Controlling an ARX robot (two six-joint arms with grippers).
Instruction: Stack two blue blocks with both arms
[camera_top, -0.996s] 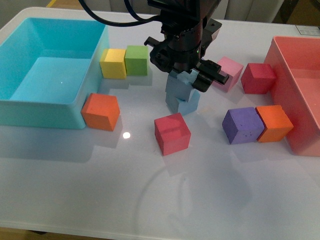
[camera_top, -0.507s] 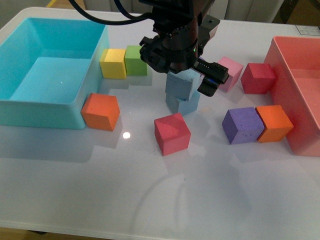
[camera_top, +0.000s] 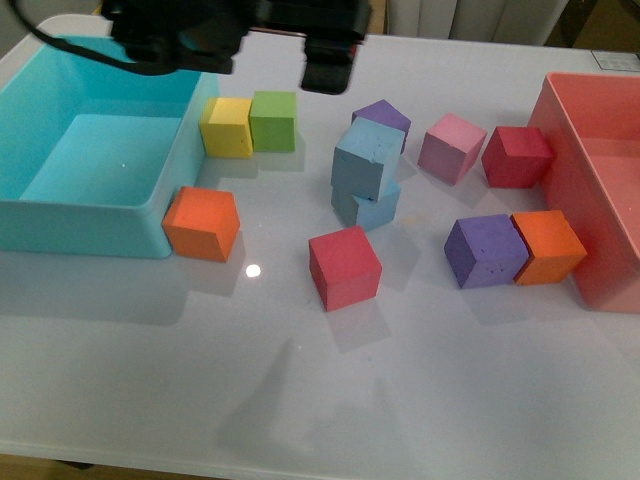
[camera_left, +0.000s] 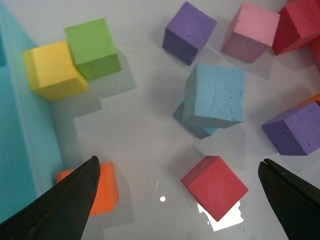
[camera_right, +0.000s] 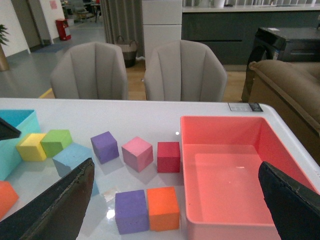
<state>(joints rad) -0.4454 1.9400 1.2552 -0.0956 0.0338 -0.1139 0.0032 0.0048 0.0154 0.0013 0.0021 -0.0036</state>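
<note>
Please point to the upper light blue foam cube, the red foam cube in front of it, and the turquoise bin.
Upper light blue foam cube (camera_top: 368, 160), front view, front face.
Red foam cube (camera_top: 345, 267), front view, front face.
Turquoise plastic bin (camera_top: 80, 228), front view, near wall.

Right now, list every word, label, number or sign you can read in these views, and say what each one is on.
None can be read.
Small white label at the table's far edge beyond the pink bin: print too small to read.
Pink sign on the room's back wall: blurred.
The blue blocks carry no markings.
</note>
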